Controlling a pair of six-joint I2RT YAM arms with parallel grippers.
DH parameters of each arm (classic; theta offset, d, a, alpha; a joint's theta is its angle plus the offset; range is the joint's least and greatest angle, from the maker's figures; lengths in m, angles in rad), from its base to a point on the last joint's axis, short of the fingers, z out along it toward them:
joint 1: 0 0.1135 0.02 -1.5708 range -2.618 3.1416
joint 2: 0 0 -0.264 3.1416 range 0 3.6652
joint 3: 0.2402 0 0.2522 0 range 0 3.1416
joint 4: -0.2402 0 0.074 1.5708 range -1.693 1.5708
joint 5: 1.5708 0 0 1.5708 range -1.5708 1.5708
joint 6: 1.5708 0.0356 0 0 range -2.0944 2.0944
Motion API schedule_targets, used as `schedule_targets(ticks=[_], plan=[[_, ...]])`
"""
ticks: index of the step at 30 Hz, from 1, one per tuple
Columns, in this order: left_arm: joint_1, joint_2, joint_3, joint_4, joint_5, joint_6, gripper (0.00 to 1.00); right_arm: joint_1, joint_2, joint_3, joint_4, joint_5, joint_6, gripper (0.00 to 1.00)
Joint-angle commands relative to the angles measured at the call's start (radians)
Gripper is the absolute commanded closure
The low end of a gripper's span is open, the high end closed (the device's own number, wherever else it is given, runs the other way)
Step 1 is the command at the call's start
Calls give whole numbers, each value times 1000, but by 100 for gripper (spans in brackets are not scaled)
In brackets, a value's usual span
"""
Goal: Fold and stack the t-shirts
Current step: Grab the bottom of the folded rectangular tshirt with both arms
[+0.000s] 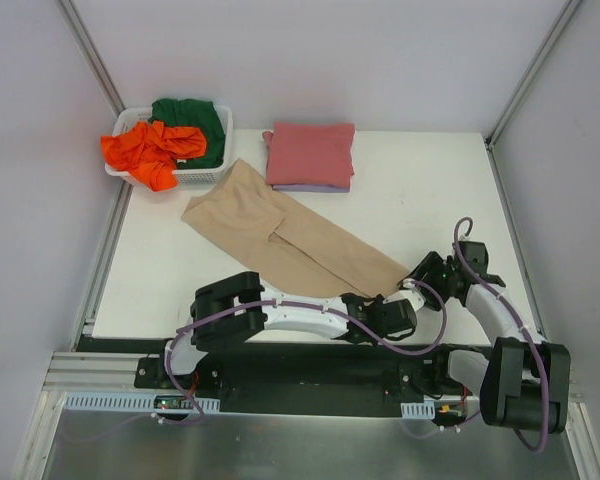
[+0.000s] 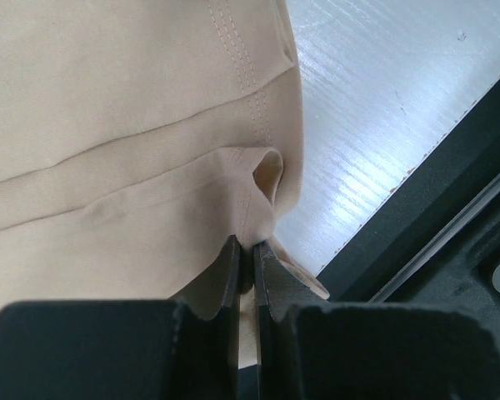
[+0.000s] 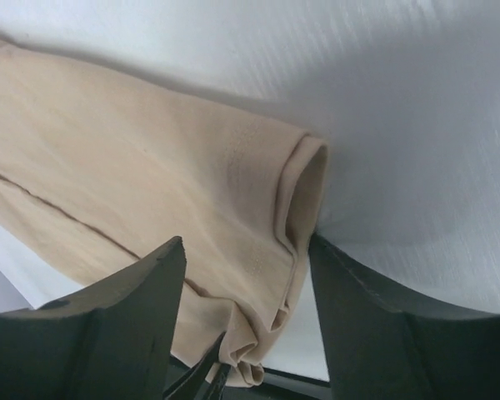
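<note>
The tan-beige t-shirt [image 1: 280, 235] lies folded into a long strip, running diagonally from the back left, by the basket, to the near right edge. My left gripper [image 1: 378, 300] is shut on its near corner; in the left wrist view the jaws [image 2: 246, 243] pinch the hem of the cloth [image 2: 133, 125]. My right gripper [image 1: 414, 282] is open, its jaws [image 3: 246, 242] straddling the rolled end of the same shirt [image 3: 150, 167] without closing on it. A pinkish-red shirt [image 1: 311, 152] lies folded on a pale lavender one [image 1: 310, 187] at the back. Orange [image 1: 150, 150] and dark green [image 1: 193, 122] shirts sit crumpled in the basket.
The white slotted basket [image 1: 205, 174] stands at the back left corner of the white table [image 1: 430, 190]. The table's near edge and black frame [image 2: 450, 217] are right beside both grippers. White walls enclose the back and sides.
</note>
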State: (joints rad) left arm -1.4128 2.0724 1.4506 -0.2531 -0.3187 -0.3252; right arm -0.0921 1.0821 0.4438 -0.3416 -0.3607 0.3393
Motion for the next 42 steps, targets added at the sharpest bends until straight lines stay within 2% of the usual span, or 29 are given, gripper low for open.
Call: schedule_targets(ticks=[1,7,11,23,27,32,42], plan=[[3,-50,13,-29,35,-11,100,3,58,-11,55,2,-3,42],[14,-92,-32,43,116,-23,100,49,147,-5,102,14,-5,76],[26,-115,-61,72,162,-35,100,54,115,3,96,28,-9,99],[28,-231,-59,213,463,-135,100,45,-162,183,-325,229,-144,100],[29,-276,-110,248,419,-167,100,46,-197,234,-404,197,-166,99],[43,-371,-205,249,333,-202,100,124,-226,275,-376,111,-134,100],[190,-606,-462,249,256,-288,100,425,-32,485,-292,307,3,100]])
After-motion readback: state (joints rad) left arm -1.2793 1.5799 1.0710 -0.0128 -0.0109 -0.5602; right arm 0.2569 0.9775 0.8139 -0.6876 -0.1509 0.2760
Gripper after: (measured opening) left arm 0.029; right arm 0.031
